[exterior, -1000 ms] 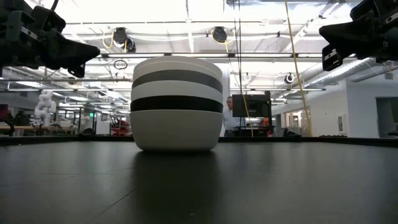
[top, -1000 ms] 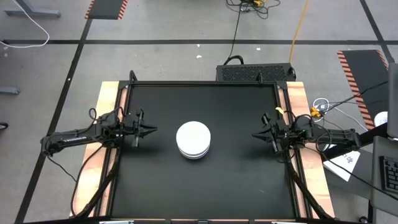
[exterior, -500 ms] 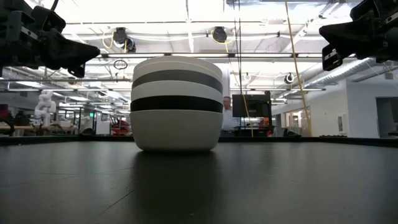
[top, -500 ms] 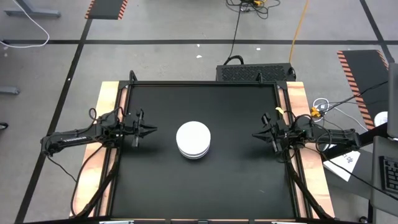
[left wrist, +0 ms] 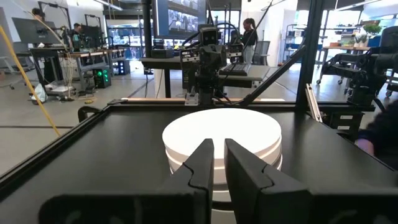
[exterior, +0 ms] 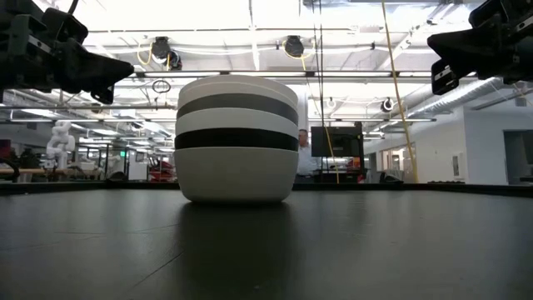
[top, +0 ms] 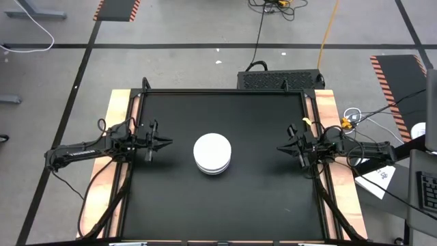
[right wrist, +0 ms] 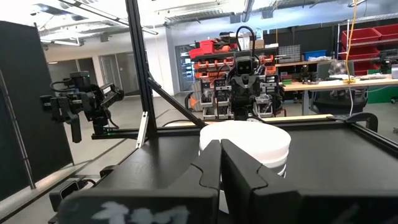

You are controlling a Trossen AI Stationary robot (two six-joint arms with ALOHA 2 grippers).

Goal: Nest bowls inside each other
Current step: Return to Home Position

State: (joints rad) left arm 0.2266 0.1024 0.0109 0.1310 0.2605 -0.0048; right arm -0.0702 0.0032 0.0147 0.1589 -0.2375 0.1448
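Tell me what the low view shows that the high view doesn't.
Only the low view: the stack of small round bowls side-on, banded white, black, white, grey, white. Only the high view: the stack mid black table top, left end effector and right end effector apart from it at opposite sides. Both: one stack, nothing touching it.

1. The high view is taken from overhead, straight down and from far off; the whole bench (top: 259,123) and the surrounding floor (top: 171,68) are covered.
2. The low view is set at bench-top level, close to the stack of bowls (exterior: 237,142), and is faced across it into the room (exterior: 466,133) behind.
3. The left wrist view is aimed level along the bench, past the left tool (left wrist: 219,143), toward the right arm (left wrist: 208,62).
4. The right wrist view is aimed the opposite way, past the right tool (right wrist: 221,144), toward the left arm (right wrist: 247,74).
5. The stack of bowls is shared by all four views, near each centre.
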